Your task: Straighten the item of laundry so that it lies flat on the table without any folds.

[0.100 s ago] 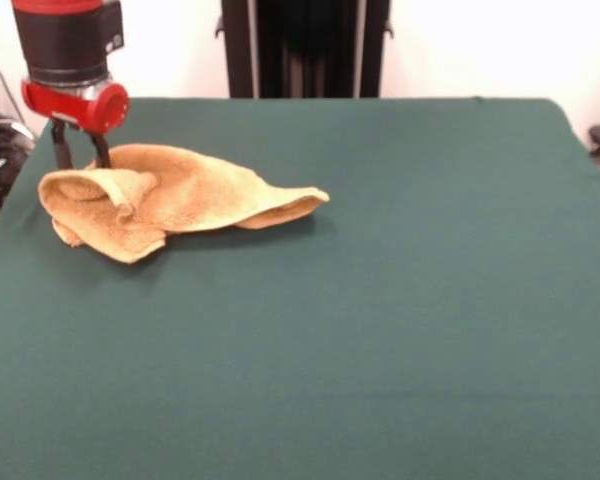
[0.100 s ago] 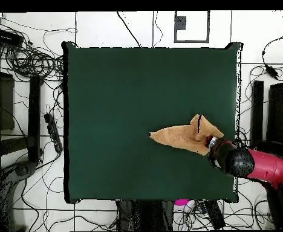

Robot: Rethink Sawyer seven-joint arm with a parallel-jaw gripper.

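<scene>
The towel (image 1: 170, 196) lies crumpled and folded on the green table (image 1: 380, 330), close to one side edge and nearer the robot's end; the hand (image 1: 80, 156) stands at its back edge, two fingers down behind the cloth; whether they pinch it I cannot tell.

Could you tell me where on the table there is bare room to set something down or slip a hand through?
Almost all of the table is bare green cloth: the whole near half and everything on the side away from the towel. It is crowded only in the far corner, where the crumpled towel lies and the gripper stands at its back edge.
</scene>
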